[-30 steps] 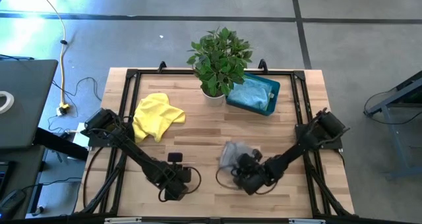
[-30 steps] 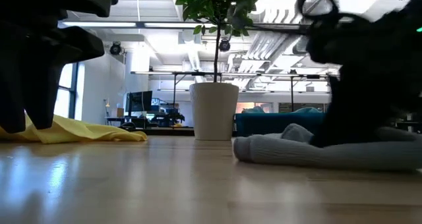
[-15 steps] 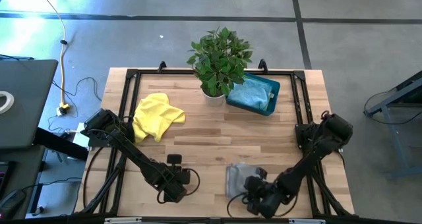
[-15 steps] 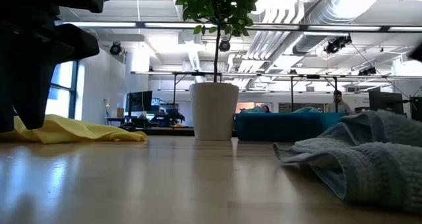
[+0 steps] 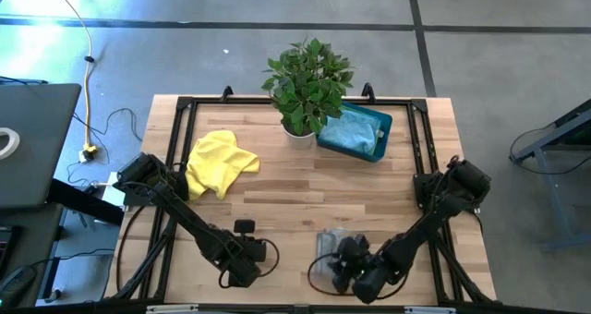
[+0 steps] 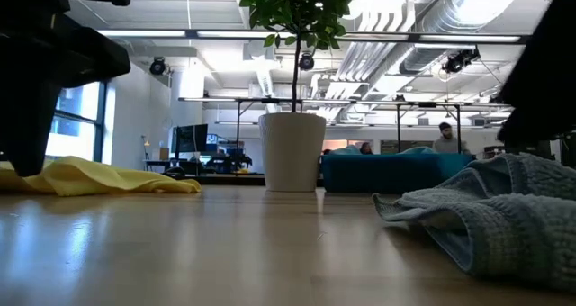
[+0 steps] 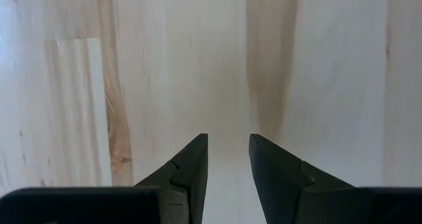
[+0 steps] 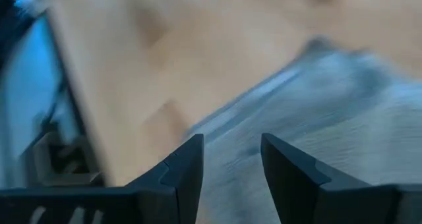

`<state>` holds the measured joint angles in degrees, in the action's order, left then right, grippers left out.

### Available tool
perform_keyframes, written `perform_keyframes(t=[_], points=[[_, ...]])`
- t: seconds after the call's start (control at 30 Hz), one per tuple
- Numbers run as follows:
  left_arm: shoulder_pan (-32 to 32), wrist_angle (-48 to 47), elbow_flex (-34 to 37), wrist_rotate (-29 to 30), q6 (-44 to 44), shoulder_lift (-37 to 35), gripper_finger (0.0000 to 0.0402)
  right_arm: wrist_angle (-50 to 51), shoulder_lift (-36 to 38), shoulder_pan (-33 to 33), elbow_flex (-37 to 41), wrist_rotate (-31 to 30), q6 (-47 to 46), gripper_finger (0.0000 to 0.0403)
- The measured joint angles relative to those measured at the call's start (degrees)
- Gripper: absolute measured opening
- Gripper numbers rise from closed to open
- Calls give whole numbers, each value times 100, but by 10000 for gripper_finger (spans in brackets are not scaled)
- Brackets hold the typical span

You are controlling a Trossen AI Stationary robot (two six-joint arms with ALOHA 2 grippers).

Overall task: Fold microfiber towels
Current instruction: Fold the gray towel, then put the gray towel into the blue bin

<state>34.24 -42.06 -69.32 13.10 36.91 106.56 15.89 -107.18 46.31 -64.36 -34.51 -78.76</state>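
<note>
Bare table (image 5: pixel 305 189) mid-span — right hand (image 5: pixel 343 275), fingers apart, over edge-side grey towel (image 5: pixel 334 240).

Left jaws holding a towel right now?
No. The left gripper hangs over bare table, nothing between its open jaws.

Wood table (image 5: pixel 277 199) w/ yellow towel (image 5: pixel 219 163), grey towel (image 5: pixel 332 244), potted plant (image 5: pixel 306 83) & teal bin (image 5: pixel 384 122).

Left gripper (image 5: pixel 247 266) hung low at the front, arm stretched in from the left rear, fingers (image 7: pixel 191 168) parted with a narrow bare gap between the jaws. Right gripper (image 5: pixel 349 270) angled down near the front edge, fingers (image 8: pixel 184 168) likewise apart, nothing clamped between them.
</note>
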Motion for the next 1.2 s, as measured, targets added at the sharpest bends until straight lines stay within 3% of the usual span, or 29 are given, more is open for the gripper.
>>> perform_keyframes(t=[0.17, 0.27, 0.63, 0.9, 1.2], points=[[43, -5, 0, -15, 0, 0, 101, -1140, -97, 45, 0, 494, 1035, 144], [43, -4, 0, -30, 1, 0, 101, -1089, -105, 74, 0, 573, 1139, 144], [41, -1, 0, -52, 208, 0, 101, 886, -105, -9, 0, 1455, -157, 144], [43, 13, 0, -48, 211, 1, 101, 1380, 130, 125, -7, 1251, -258, 144], [43, 15, 0, -48, 198, 2, 101, 3811, 346, 220, -9, 1262, -1677, 144]])
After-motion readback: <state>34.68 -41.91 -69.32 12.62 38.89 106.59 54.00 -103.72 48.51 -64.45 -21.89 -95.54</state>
